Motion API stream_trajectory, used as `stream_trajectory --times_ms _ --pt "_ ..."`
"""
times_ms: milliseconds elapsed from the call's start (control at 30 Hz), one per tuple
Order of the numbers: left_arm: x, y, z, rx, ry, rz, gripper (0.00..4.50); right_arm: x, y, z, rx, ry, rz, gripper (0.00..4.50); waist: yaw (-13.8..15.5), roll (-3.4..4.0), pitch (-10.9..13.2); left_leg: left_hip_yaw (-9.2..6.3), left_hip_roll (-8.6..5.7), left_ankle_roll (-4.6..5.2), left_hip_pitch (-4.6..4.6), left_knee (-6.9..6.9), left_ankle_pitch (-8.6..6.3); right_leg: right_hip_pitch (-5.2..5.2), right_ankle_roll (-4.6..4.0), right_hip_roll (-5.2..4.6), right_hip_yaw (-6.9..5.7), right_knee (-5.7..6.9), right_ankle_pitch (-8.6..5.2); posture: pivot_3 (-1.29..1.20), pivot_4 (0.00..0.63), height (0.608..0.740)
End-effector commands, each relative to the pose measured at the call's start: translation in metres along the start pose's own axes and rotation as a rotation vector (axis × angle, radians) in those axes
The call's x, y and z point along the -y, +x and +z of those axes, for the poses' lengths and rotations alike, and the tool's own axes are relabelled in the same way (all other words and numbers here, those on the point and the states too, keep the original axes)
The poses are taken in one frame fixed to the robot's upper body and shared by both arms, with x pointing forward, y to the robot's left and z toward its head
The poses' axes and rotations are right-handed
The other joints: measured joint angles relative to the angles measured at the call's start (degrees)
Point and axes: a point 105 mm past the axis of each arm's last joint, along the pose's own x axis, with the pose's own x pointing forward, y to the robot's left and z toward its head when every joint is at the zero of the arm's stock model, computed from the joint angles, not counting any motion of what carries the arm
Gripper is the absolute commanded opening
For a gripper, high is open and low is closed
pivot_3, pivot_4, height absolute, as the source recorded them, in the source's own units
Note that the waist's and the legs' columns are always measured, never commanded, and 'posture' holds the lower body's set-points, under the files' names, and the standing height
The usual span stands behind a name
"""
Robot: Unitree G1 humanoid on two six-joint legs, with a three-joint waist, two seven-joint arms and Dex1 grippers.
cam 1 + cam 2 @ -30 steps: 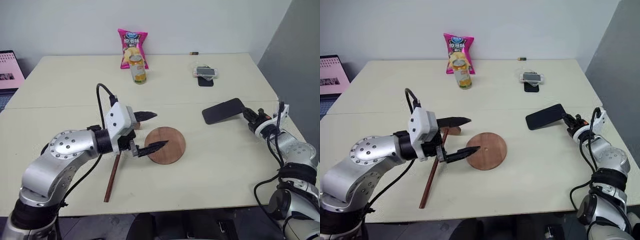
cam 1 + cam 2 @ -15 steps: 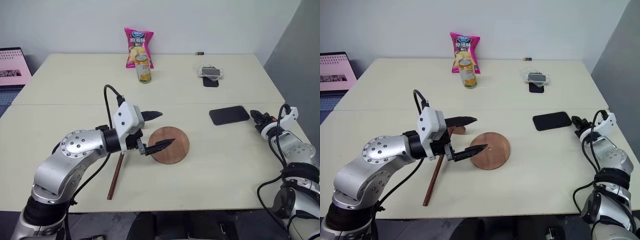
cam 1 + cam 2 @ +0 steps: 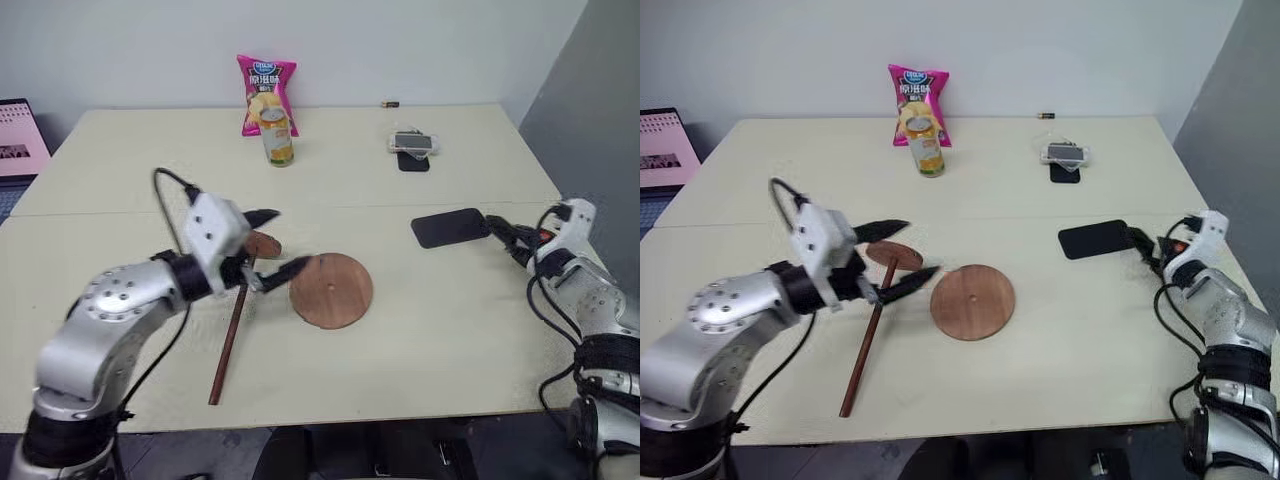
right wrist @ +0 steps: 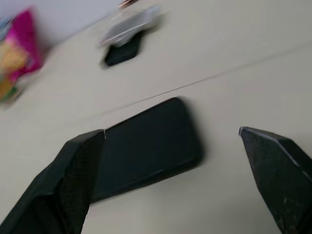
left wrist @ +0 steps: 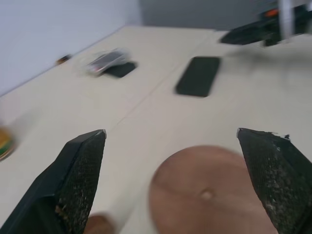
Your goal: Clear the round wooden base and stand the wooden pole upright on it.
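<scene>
1. The round reddish-brown wooden base (image 3: 331, 289) lies flat on the cream table (image 3: 420, 340), its top bare.
2. The long dark-brown wooden pole (image 3: 868, 338) lies flat just left of the base, its fixed disc end toward the far side.
3. The left gripper (image 3: 890, 257) hovers over that disc end, its 2 fingers spread wide, holding nothing.
4. The right gripper (image 3: 508, 238) sits just right of a flat black phone (image 3: 450, 227) lying on the table, fingers spread wide and empty.
</scene>
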Motion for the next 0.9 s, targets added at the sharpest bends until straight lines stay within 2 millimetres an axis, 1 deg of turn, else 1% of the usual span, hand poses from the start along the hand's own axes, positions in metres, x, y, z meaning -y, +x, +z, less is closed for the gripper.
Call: stream_trajectory --times_ms 33,67,167,200,267,300,400,500,600,667,733,833,900 --pt "-0.019 -0.028 -0.008 -0.140 0.021 0.135 4.50 -0.053 -0.004 0.015 -0.009 -0.322 0.279 4.49 -0.13 0.00 0.00 -0.02 0.00 0.00 0.00 -0.02 0.00 -0.01 0.00 0.00 -0.01 -0.02 0.00 0.00 0.150 0.740" --pt "-0.022 -0.035 -0.010 -0.159 0.015 0.160 4.50 -0.063 -0.006 0.013 -0.020 -0.398 0.341 4.49 -0.13 0.00 0.00 -0.03 -0.01 0.01 0.01 -0.02 0.00 -0.01 0.01 -0.01 -0.02 -0.02 -0.01 0.00 0.150 0.740" --pt "-0.033 -0.053 -0.019 -0.208 -0.039 0.259 4.50 -0.088 -0.014 0.008 -0.059 -0.517 0.526 4.49 -0.04 -0.02 0.02 -0.05 -0.02 0.01 0.01 0.03 -0.01 0.03 0.07 -0.02 -0.04 -0.04 0.03 0.00 0.150 0.740" --pt "-0.034 -0.057 -0.022 -0.225 -0.060 0.277 4.50 -0.094 -0.017 0.006 -0.070 -0.540 0.577 4.49 0.02 -0.03 0.02 -0.05 -0.03 0.01 0.00 0.03 -0.01 0.02 0.08 -0.02 -0.04 -0.04 0.03 0.00 0.150 0.740" --pt "-0.036 -0.067 -0.030 -0.323 -0.016 0.329 4.50 -0.110 -0.025 0.005 -0.095 -0.569 0.709 4.49 0.14 -0.07 0.04 -0.07 -0.02 0.01 0.00 0.03 -0.01 0.02 0.07 -0.02 -0.06 -0.05 0.03 0.00 0.150 0.740" --pt "-0.034 -0.070 -0.032 -0.344 -0.014 0.331 4.50 -0.117 -0.029 0.005 -0.106 -0.576 0.764 4.49 0.21 -0.09 0.04 -0.07 -0.02 0.01 0.00 0.03 -0.01 0.02 0.07 -0.02 -0.05 -0.04 0.03 0.00 0.150 0.740" --pt "-0.033 -0.074 -0.038 -0.359 -0.057 0.341 4.50 -0.137 -0.038 0.009 -0.117 -0.589 0.893 4.49 0.52 -0.09 0.04 -0.07 -0.02 0.00 0.00 0.03 0.00 0.02 0.06 -0.03 -0.05 -0.04 0.04 0.00 0.150 0.740" --pt "-0.031 -0.074 -0.042 -0.378 -0.073 0.341 4.50 -0.151 -0.045 0.014 -0.119 -0.575 0.979 4.49 0.60 -0.08 0.05 -0.10 -0.02 0.00 0.02 0.03 -0.01 0.02 0.05 -0.03 -0.08 -0.02 0.04 0.00 0.150 0.740" --pt "-0.031 -0.071 -0.048 -0.401 -0.118 0.346 4.50 -0.160 -0.048 0.018 -0.119 -0.572 1.018 4.49 0.64 -0.10 0.04 -0.12 0.00 0.00 0.02 0.03 -0.01 0.02 0.05 -0.03 -0.10 -0.02 0.04 0.00 0.150 0.740" --pt "-0.033 -0.062 -0.059 -0.417 -0.256 0.357 4.50 -0.168 -0.052 0.016 -0.124 -0.567 1.058 4.49 0.74 -0.10 0.04 -0.12 -0.02 0.00 0.01 0.04 -0.01 0.02 0.05 -0.04 -0.09 -0.02 0.04 0.00 0.150 0.740" --pt "-0.037 -0.049 -0.064 -0.431 -0.327 0.370 4.50 -0.176 -0.055 0.015 -0.118 -0.561 1.084 4.49 0.91 -0.17 0.01 -0.14 -0.03 0.01 0.01 0.06 0.00 0.03 0.05 -0.04 -0.12 0.00 0.05 0.00 0.150 0.740" --pt "-0.040 -0.035 -0.062 -0.434 -0.381 0.348 4.50 -0.186 -0.061 0.013 -0.118 -0.535 1.112 4.49 1.02 -0.31 0.02 -0.20 -0.05 0.00 -0.02 0.10 0.00 0.06 0.06 -0.05 -0.16 0.01 0.05 0.00 0.150 0.740" --pt "-0.042 -0.032 -0.060 -0.442 -0.412 0.333 4.50 -0.192 -0.064 0.012 -0.120 -0.531 1.123 4.49 0.93 -0.34 0.02 -0.20 -0.06 0.00 -0.04 0.10 0.00 0.06 0.06 -0.05 -0.17 -0.01 0.05 0.00 0.150 0.740"
